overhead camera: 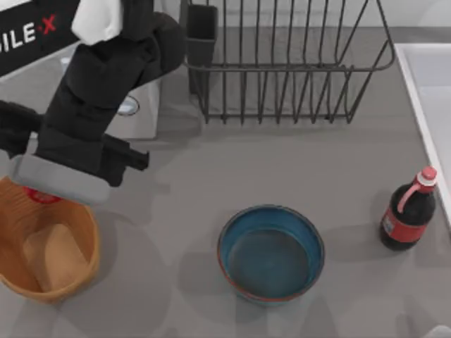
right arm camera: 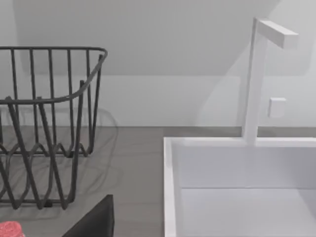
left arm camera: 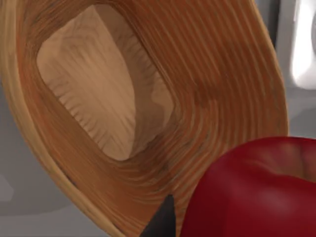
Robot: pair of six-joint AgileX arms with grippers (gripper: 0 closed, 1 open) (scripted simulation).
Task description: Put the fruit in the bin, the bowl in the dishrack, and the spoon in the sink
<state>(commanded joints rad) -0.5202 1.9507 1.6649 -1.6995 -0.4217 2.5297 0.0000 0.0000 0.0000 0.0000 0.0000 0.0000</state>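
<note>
My left gripper [overhead camera: 42,189] hangs over the far rim of the orange-tan bin [overhead camera: 49,257] at the table's left, shut on the glossy red fruit [left arm camera: 256,192]. From above, a sliver of the fruit [overhead camera: 41,196] peeks out below the wrist. In the left wrist view the bin's [left arm camera: 103,84] lighter bottom lies bare up and to the left of the fruit. The blue bowl [overhead camera: 271,253] stands upright near the front centre. At the back stands the dark wire dishrack [overhead camera: 282,70], and the white sink [overhead camera: 430,98] runs along the right edge. The spoon is out of view. My right gripper [right arm camera: 96,222] is parked facing the sink [right arm camera: 237,197].
A dark bottle [overhead camera: 407,211] with a red label and cap stands at the right, close to the sink's rim. A white microwave [overhead camera: 137,116] sits behind my left arm. The dishrack [right arm camera: 44,123] and a white faucet [right arm camera: 256,79] appear in the right wrist view.
</note>
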